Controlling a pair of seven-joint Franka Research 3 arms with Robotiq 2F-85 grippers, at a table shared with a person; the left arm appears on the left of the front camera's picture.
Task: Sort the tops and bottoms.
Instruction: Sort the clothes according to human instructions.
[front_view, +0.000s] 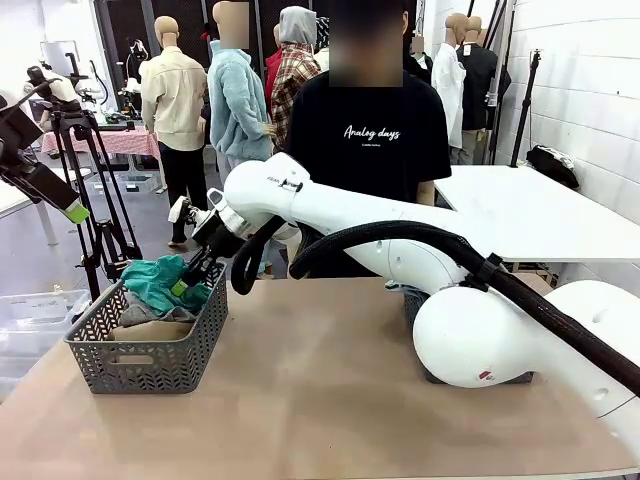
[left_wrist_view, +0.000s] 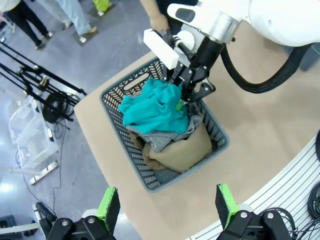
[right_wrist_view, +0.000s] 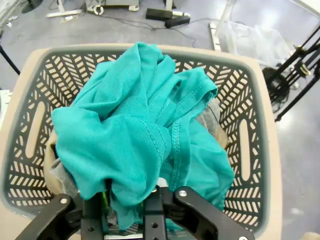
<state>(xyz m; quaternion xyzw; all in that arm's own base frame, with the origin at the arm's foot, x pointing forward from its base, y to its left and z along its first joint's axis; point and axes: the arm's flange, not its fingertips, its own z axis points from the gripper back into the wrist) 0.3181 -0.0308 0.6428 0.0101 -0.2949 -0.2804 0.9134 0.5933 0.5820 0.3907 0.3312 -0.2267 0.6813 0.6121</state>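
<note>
The left gripper hangs high above the tan surface, its green-padded jaws spread wide around nothing. Below it, at the surface's left end, a grey woven plastic basket holds the tops: a tan khaki garment at the bottom, a heather-grey tee over it, and a crumpled teal-green tee on top. The right gripper reaches into the basket, its jaws narrow with a fold of the teal-green tee between them. Beyond the surface stands a person in a black tee.
</note>
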